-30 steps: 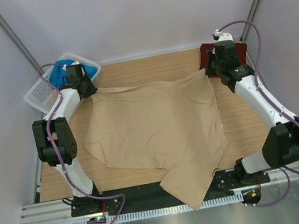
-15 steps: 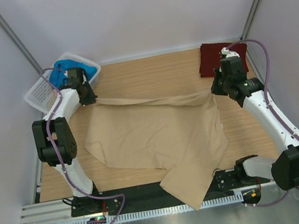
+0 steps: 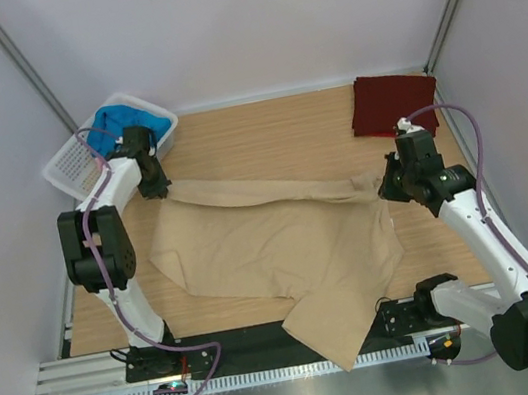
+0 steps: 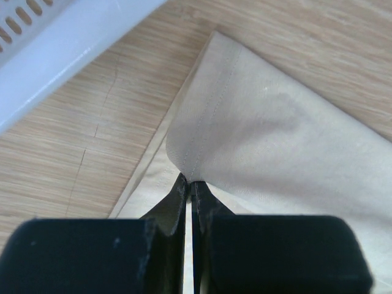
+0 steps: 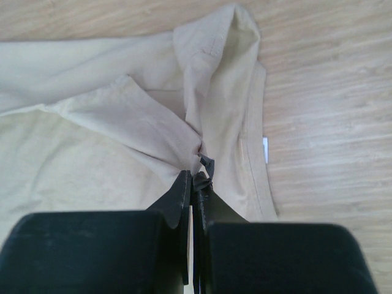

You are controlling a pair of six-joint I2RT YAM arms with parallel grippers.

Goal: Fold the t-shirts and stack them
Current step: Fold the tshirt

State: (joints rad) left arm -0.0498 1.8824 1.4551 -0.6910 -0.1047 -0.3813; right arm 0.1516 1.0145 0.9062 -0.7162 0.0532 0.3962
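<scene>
A large tan t-shirt (image 3: 282, 245) lies spread across the wooden table, its near corner hanging over the front edge. Its far edge is folded over toward the front. My left gripper (image 3: 155, 187) is shut on the tan t-shirt's far left corner (image 4: 191, 177). My right gripper (image 3: 390, 186) is shut on its far right corner (image 5: 199, 160), bunching the cloth there. A folded dark maroon t-shirt (image 3: 392, 103) lies at the table's far right corner. A bright blue t-shirt (image 3: 130, 124) sits in the basket.
A white plastic lattice basket (image 3: 71, 167) stands at the far left corner, its wall (image 4: 55, 43) close behind my left gripper. Bare wood (image 3: 274, 135) shows along the far side of the table. Grey walls enclose the table.
Both grippers have drawn the tan t-shirt's far edge toward the front, folding it over the rest. The right arm moved off the maroon t-shirt, which now shows in full.
</scene>
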